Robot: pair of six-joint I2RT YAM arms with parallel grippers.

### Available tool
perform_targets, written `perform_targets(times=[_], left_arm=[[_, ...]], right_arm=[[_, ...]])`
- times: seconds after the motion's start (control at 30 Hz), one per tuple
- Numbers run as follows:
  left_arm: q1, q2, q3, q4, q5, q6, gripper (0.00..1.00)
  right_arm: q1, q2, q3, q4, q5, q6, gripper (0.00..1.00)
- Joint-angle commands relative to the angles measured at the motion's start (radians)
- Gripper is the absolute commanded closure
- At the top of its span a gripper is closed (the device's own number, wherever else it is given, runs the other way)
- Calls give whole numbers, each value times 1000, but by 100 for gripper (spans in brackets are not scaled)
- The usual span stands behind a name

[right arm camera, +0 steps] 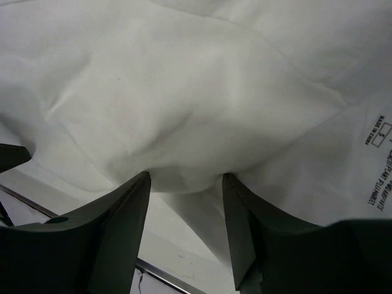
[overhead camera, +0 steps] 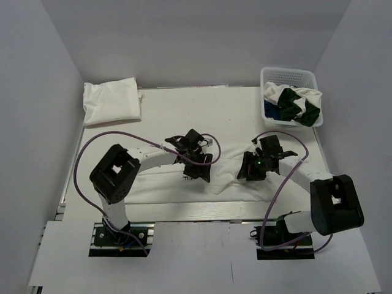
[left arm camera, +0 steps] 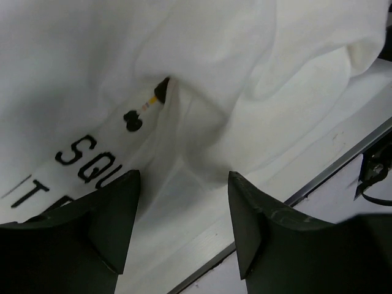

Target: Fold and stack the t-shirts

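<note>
The white t-shirt [overhead camera: 228,174] lies rumpled along the near edge of the table [overhead camera: 202,116], with black lettering [left arm camera: 79,156] showing on it. The left gripper [left arm camera: 184,184] stands over this shirt, jaws apart astride a raised fold, grasping nothing. The right gripper [right arm camera: 187,180] has a bunched fold between its fingertips; the fold is not pinched. Far left: a folded white t-shirt [overhead camera: 111,101]. Far right: a basket [overhead camera: 288,75] holding a dark green t-shirt [overhead camera: 300,109], a crumpled white t-shirt [overhead camera: 308,95] and a blue t-shirt [overhead camera: 268,110].
</note>
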Motion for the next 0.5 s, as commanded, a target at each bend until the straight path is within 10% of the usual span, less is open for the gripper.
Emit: perform_targets(times=[0.0,0.2,0.37,0.47], left_arm=[[-25,28,70,5,-37,5,33],[-44,89,118,-9,-48,-4,58],[-44,89,127,-9,-39,-13,100],[-44,53,138,-9,-39,-13,100]], right_arm=[[-14,16,-4,63,-43,2,46],[-25,18,-14,85,-64,1,59],[-33,12,-1,91,-92,1,100],[-34,-22,30,30,-92,-8,100]])
